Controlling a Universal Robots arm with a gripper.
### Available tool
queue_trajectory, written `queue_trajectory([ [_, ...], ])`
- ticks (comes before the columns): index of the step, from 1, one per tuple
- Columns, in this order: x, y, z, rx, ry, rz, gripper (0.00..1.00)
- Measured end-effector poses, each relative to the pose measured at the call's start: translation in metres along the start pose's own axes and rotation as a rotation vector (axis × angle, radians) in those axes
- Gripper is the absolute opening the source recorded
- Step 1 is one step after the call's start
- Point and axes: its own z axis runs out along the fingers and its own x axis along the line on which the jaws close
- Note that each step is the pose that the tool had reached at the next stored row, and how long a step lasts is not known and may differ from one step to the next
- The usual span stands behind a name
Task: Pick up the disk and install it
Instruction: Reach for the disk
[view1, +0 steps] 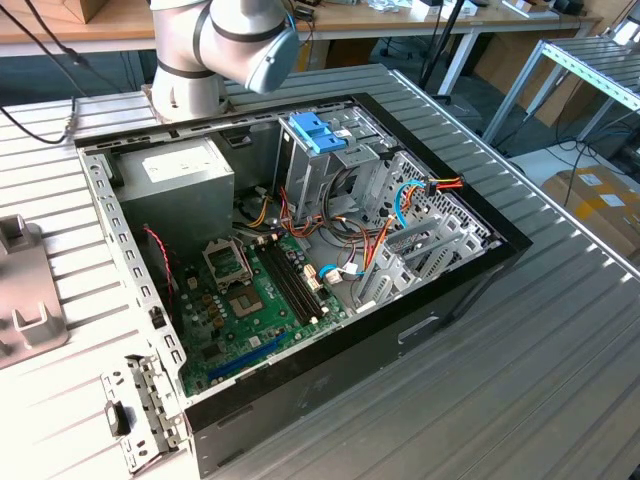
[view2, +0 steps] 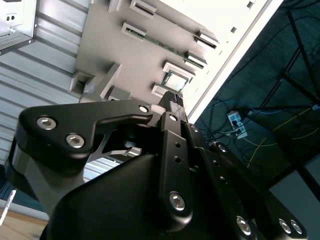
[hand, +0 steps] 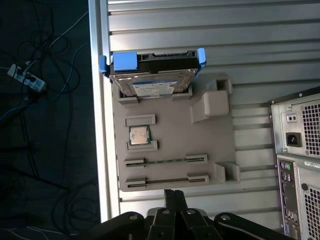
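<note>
**Q:** Item one, the tool. What state do you log?
**A:** Gripper (hand: 174, 192): fingers together, nothing between them. You have it over the grey holder plate (hand: 210, 130), at the end where the two memory sticks (hand: 165, 161) sit in their slots.

**Q:** Item two, the disk?
**A:** Disk (hand: 152, 75): seated on edge in the slot at the plate's opposite end, well apart from the gripper. Label showing, blue side pieces (hand: 124, 60) at both ends. It sits close to the table's edge rail (hand: 98, 125) and is not yet gripped.

**Q:** Other stock on the plate?
**A:** One processor chip (hand: 139, 135), between the disk and the memory sticks.

**Q:** Destination?
**A:** Open computer case (view1: 300, 250), with the drive cage with light-blue handles (view1: 318, 130) inside it, near the power supply box (view1: 180, 180).

**Q:** Handling note for the step in hand?
**A:** I judge it to be the reach to the disk.
- Part the fingers before you descend.
- Square them across the dark metal body, not the blue plastic, which probably flexes.
- Keep clear of the chip on the way.
- Draw the disk straight out along its slot so it does not bind.
</note>
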Motion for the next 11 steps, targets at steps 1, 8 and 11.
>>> queue_trajectory([
  [1,0.0031,-0.0002,0.0000,-0.0001,-0.0001,0.000,0.11],
  [8,0.0129,-0.0010,-0.0001,0.0000,-0.0001,0.000,0.11],
  [11,0.0163,-0.0012,-0.0001,0.0000,-0.0001,0.000,0.11],
])
